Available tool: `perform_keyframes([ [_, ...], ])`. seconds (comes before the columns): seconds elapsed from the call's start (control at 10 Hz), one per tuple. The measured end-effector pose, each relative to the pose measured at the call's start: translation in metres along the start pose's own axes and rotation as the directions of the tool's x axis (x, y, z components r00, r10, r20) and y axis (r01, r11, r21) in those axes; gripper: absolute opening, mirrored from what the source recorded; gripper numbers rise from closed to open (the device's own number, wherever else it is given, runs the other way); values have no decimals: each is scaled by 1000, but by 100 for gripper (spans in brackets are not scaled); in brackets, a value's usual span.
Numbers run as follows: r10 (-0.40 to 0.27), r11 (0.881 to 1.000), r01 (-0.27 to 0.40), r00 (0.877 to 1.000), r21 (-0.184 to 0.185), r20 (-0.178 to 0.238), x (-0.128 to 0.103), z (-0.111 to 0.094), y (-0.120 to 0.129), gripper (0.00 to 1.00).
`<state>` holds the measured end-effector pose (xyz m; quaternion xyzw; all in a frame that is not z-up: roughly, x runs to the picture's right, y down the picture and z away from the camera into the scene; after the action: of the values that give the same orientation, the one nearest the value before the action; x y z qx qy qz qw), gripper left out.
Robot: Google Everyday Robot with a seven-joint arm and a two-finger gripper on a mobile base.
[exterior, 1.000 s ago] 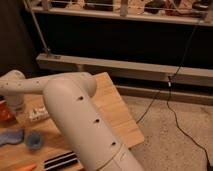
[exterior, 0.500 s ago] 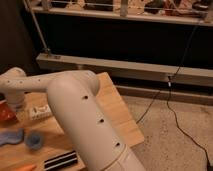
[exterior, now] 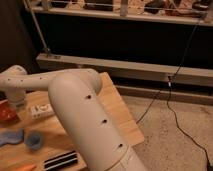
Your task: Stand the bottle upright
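- The bottle is on its side above the bench.
- The tool hangs at its left end; whether it is clenched, I cannot tell.

The gripper hangs at the counter's left edge, near the bowl and the bottle. The arm blocks the middle; the right edge lies open.
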<state>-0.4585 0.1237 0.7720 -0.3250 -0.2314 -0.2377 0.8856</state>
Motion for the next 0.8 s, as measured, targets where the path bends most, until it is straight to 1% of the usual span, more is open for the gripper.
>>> perform_keyframes([
  [0.5, -1, 1000, 2, 1000, 8, -15, 4, -10, -1, 34],
  [0.8, 4, 1000, -4, 1000, 13, -12, 6, -14, -2, 34],
])
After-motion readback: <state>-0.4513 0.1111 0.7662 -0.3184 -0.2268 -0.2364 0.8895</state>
